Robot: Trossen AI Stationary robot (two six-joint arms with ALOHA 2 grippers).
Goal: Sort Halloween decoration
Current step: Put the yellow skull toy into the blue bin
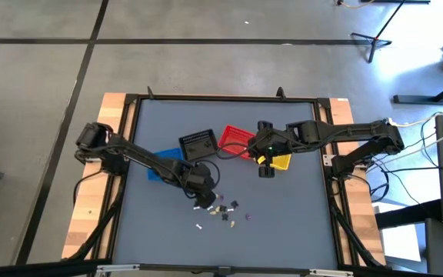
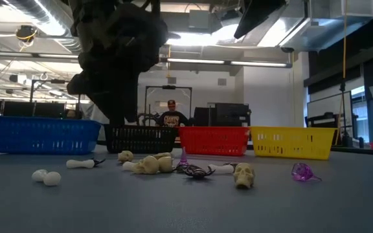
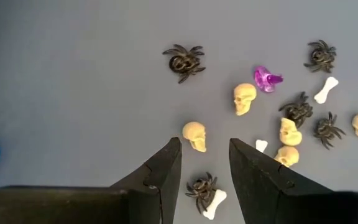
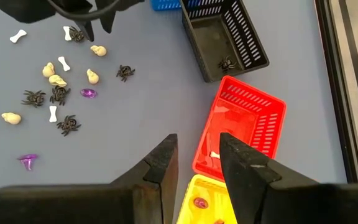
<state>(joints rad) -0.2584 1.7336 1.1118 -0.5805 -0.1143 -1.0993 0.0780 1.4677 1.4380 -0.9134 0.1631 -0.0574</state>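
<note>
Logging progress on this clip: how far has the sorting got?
Barely started. Done: one spider lies in the black basket, a small white piece in the red basket, two bits in the yellow basket. In hand: nothing; the left gripper hovers open above a spider and bone, the right gripper open over the baskets. Left: the scattered trinkets on the table.

Apart from GIANTS on the shirt of the person in the background, no words, numbers, labels or signs can be read in any of the pictures. The baskets, the table and the little toys have no writing on them that shows. Other things in the room far behind the table are too small to tell.
</note>
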